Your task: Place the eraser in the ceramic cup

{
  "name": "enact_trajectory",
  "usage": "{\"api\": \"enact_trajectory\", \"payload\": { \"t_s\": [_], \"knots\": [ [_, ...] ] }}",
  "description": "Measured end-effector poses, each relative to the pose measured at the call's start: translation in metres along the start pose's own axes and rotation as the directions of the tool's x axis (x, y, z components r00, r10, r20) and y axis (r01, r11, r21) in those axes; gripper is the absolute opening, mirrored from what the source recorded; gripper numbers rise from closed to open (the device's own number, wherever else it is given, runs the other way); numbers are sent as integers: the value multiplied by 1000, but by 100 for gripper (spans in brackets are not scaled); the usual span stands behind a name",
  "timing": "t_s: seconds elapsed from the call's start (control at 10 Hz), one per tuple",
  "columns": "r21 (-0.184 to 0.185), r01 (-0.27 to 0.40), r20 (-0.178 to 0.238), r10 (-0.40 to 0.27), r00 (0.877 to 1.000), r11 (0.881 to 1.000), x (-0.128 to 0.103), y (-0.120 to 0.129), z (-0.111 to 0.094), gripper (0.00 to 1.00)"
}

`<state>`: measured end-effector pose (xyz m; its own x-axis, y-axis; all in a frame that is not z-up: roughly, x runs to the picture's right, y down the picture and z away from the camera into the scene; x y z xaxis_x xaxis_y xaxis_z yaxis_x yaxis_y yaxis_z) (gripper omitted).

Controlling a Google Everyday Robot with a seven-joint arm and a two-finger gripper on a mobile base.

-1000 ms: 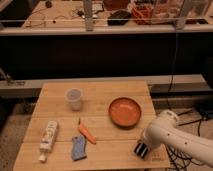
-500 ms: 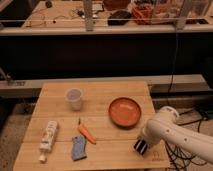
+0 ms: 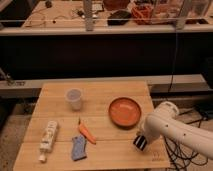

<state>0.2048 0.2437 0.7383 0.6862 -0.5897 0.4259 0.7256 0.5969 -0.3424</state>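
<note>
My claw (image 3: 141,140), shut on what looks like the eraser (image 3: 139,145), has crept slightly up and left at the worktop's (image 3: 100,90) right front corner beside the orange bowl (image 3: 125,111), leaving the ceramic cup (image 3: 74,98) well apart, carry barely begun.
</note>
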Motion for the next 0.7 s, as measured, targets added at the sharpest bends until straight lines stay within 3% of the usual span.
{"api": "enact_trajectory", "payload": {
  "t_s": [0.3,0.7],
  "knots": [
    [4,10,-7,-9,1000,1000,4,-12,-5,0],
    [12,45,-11,-45,999,999,5,-47,-11,0]
  ]
}}
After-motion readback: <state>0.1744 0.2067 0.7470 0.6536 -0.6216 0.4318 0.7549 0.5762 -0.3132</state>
